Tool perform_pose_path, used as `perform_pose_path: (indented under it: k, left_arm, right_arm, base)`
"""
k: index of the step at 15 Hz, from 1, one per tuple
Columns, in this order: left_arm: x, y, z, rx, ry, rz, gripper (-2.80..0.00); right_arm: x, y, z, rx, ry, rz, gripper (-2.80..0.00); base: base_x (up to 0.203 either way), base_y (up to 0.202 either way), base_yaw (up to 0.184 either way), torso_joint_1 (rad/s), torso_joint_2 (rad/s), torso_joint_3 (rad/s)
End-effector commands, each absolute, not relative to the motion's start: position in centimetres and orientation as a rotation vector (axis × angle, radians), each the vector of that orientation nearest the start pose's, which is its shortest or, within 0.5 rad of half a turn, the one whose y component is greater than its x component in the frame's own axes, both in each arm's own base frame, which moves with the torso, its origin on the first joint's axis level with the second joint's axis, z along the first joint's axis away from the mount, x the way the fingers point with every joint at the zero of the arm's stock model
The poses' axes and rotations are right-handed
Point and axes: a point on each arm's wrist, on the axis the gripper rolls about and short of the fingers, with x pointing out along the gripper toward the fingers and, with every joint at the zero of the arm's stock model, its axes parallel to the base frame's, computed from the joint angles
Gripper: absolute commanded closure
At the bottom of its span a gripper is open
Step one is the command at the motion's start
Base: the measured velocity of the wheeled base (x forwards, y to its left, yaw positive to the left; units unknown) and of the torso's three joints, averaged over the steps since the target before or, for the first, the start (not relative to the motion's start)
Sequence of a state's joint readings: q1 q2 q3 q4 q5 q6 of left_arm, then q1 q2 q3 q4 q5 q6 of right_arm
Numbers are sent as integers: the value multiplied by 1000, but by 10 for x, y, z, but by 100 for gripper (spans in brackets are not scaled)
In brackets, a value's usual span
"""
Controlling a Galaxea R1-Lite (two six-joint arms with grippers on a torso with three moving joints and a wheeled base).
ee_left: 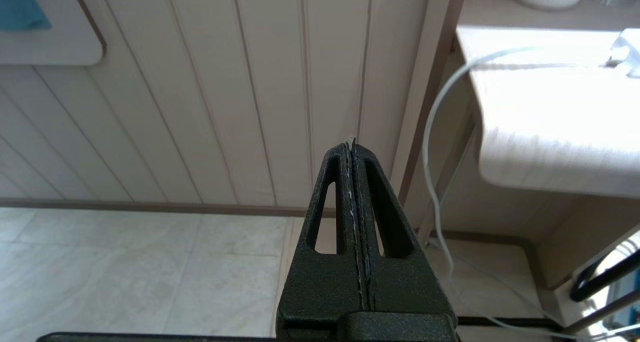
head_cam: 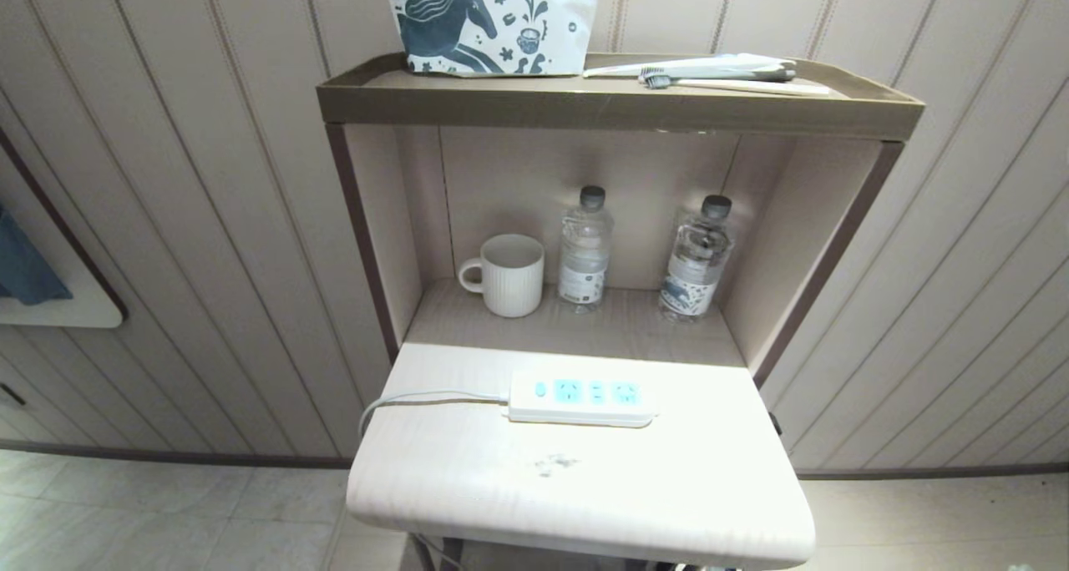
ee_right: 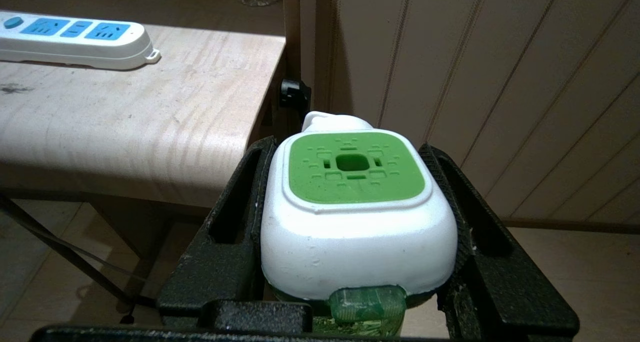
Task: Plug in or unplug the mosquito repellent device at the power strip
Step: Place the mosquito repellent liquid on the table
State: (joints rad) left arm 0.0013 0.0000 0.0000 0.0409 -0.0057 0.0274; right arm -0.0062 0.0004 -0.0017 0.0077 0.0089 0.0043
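Our right hand (ee_right: 357, 222) is clamped on the mosquito repellent device (ee_right: 356, 217), held low beside the tabletop (head_cam: 585, 479). Our left hand (ee_left: 352, 152) is closed and empty. The power strip (head_cam: 581, 397) lies on the tabletop with its sockets free; plugging in remains.

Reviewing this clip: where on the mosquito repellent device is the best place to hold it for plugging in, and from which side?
Best by the two flat white flanks of the mosquito repellent device, fingers approaching from the bottle end. That is how the right tool grips it now: the green top faces the wrist camera and the white nub at the far end stays free. The power strip lies flat, sockets empty.
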Motion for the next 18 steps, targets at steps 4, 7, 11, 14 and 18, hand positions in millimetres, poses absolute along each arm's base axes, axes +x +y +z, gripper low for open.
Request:
perform_pose_path:
  k: [4,7,11,14,18]
  left_arm:
    - [-23,0,71,27,41,-5,0]
    - [-23,0,71,29,41,-5,0]
    - [-23,0,71,28,41,-5,0]
    - [-23,0,71,28,41,-5,0]
    - [-23,0,71,29,41,-5,0]
  right_arm:
    - [-23,0,75,2,8,3,0]
    - [-23,0,75,-9,3,5,0]
    - [-28,1,112,-20,-25,44,0]
    - [-7,2,156,-14,89,101,0]
    - [74,5,177,-30,269,203,0]
  base:
    - [0,0,0,-178,409,237]
    - [0,0,0,-29,79,49]
    - [0,0,0,-1,7,5]
    - [0,0,0,0,0,0]
    - [0,0,0,0,0,0]
